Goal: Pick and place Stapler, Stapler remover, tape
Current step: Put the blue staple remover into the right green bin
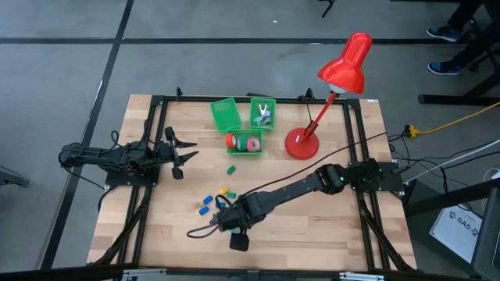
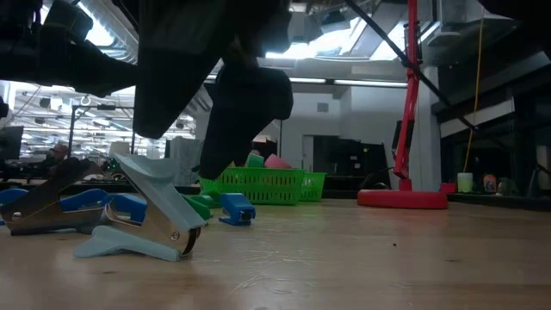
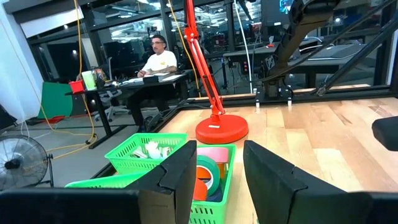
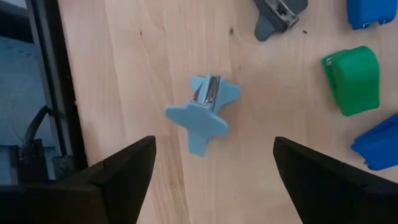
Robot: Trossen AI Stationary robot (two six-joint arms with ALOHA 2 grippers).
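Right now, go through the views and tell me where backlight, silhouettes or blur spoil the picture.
Low view: bright ceiling lights behind turn the arm into a dark silhouette, and the near staple remover is soft. Left wrist view: the left gripper shows dark and blurred. Right wrist view: even light, with the staple remover sharp. High view: evenly lit.

red desk lamp (image 1: 336, 86): standing on counter (image 1: 328, 226), far right | person (image 3: 157, 62): seated at a desk beyond the counter | floor fan (image 3: 18, 163): on the floor beside the counter
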